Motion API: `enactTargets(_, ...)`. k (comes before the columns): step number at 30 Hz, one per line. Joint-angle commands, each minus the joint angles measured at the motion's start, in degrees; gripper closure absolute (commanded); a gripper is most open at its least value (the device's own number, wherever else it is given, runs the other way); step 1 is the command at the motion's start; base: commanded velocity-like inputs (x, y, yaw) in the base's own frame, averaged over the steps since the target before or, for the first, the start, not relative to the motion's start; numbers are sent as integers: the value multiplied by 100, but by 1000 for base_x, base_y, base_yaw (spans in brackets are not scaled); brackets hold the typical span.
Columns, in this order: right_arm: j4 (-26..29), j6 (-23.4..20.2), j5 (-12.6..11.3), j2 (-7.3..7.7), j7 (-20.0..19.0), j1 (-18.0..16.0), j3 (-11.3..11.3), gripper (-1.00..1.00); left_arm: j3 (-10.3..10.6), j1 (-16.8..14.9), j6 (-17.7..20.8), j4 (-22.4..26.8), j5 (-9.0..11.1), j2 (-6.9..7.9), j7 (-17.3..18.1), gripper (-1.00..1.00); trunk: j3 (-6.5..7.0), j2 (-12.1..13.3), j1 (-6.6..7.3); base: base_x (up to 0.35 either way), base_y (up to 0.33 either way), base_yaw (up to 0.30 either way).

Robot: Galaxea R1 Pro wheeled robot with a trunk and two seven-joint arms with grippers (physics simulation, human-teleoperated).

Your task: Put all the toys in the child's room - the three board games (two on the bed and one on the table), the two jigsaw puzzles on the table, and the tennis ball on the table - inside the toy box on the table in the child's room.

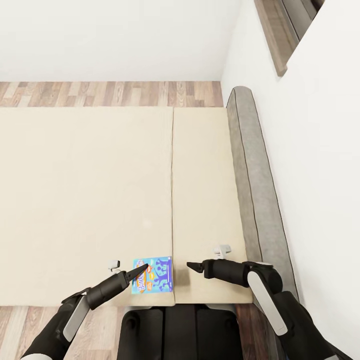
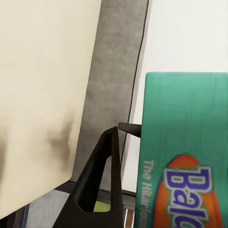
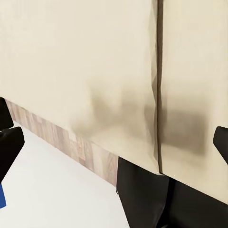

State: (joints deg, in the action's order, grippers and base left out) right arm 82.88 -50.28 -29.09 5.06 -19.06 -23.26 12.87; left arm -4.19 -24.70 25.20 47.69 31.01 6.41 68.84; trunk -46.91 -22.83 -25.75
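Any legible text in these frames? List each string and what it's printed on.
"The Hilario" – small white print, cut off, on the green-edged board game box in the left wrist view.
"Bala" – big blue letters on that box's orange oval, cut off at the frame edge.
Title on the blue cartoon lid of the board game box in the left gripper, head view: too small and blurred to read.

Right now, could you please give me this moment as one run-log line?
place: bed | left gripper: shut on board game | right gripper: open, empty, over bed | game: lifted at near edge
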Motion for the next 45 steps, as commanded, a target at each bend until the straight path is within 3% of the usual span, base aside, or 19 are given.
enactTargets(1,3,-17,26,3,-28,-3,3,-100,1,-1,53,1,19,1,5,100,-4,-8,-3,0,0,-7)
enactTargets(45,1,-17,26,55,-28,-3,-67,-100,6,-5,55,0,-11,-15,-25,100,368,-8,-3,0,0,-1)
